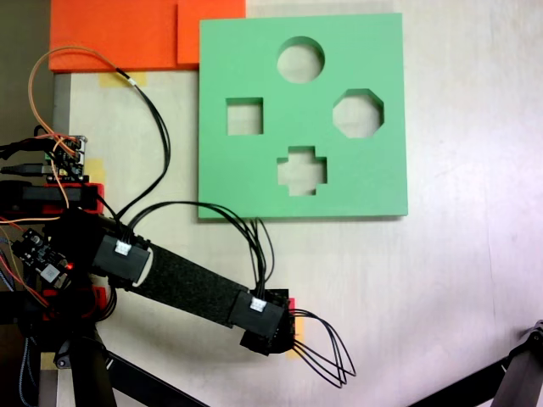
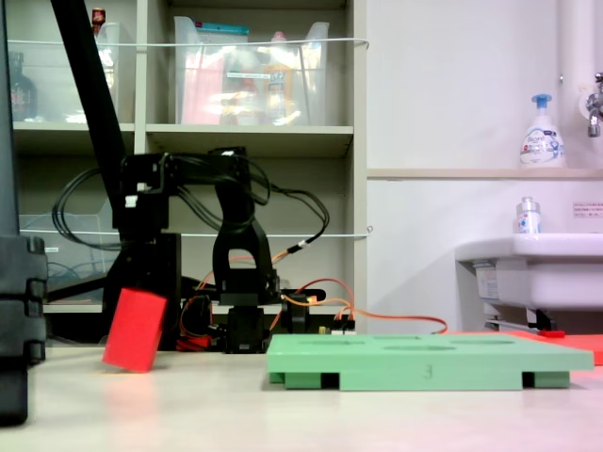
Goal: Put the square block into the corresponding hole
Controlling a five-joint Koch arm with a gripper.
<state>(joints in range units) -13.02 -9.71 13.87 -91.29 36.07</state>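
The square block (image 2: 135, 330), a small red oblong, hangs tilted just over the table, left of the green foam board (image 2: 424, 363). From above, only a red sliver of the block (image 1: 291, 303) shows beside the black wrist. My gripper (image 1: 280, 324) points down at the lower middle of the table, and its jaws are hidden under the wrist. The block's tilt off the surface shows that it is gripped. The corresponding hole (image 1: 244, 116), a square cutout, lies at the left of the board (image 1: 373, 186), well away from the gripper and toward the far edge.
Round (image 1: 300, 59), octagonal (image 1: 357, 113) and cross-shaped (image 1: 302, 170) cutouts share the board. Orange foam sheets (image 1: 127, 34) lie at the far left corner. Circuit boards and wires (image 1: 59, 157) crowd the arm's base. A tripod leg (image 1: 517, 373) enters at the lower right.
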